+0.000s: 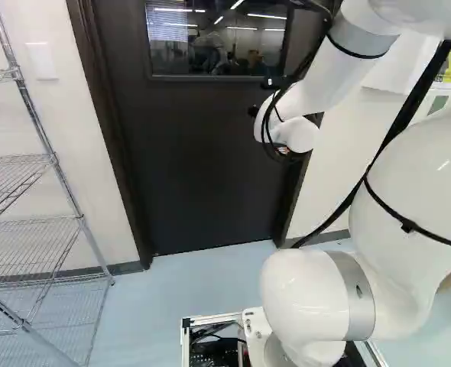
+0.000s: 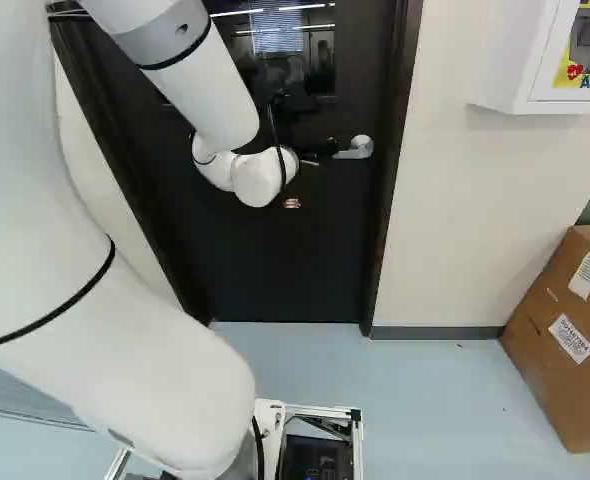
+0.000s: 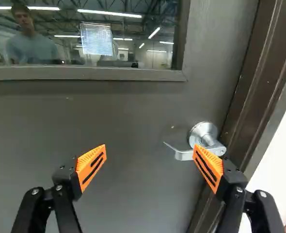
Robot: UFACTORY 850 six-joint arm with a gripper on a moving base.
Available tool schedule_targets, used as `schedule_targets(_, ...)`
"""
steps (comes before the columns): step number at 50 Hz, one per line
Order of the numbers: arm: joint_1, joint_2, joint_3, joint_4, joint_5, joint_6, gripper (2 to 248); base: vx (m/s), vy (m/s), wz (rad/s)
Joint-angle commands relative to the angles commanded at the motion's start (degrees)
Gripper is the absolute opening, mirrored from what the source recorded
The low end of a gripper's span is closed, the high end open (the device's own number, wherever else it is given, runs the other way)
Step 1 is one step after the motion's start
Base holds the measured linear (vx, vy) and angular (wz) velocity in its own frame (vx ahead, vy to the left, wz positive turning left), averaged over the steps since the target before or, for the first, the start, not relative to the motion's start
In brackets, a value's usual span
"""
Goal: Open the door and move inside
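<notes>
- I have the gripper (image 2: pixel 307 179) spread, grasping nothing, near the lever handle (image 3: pixel 205 138).
- Around that handle, the windowed door (image 1: pixel 202 153) (dark, rather plain) is closed.

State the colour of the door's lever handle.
The lever handle is silver, clearest in the wrist view.

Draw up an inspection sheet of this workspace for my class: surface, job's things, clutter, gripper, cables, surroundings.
Surface: pale blue floor, smooth-looking.
Job's things: door looks closed; lever handle near its edge.
Clutter: box standing at the right of the right base view.
Gripper: open, nothing gripped; one finger overlaps the handle in the wrist view, contact unclear.
Cables: thick black cable beside the arm; thinner ones loop near its wrist.
Surroundings: wire rack, wall cabinet.
</notes>
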Motion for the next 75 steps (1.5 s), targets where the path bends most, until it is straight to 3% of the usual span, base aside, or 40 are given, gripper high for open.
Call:
schedule_targets(18, -1.2, -1.6, -3.6, -3.2, 0.0, 0.0, 247, 0.0, 0.0, 0.0)
schedule_targets(75, -1.3, -8.1, -8.7, -3.4, 0.0, 0.0, 247, 0.0, 0.0, 0.0)
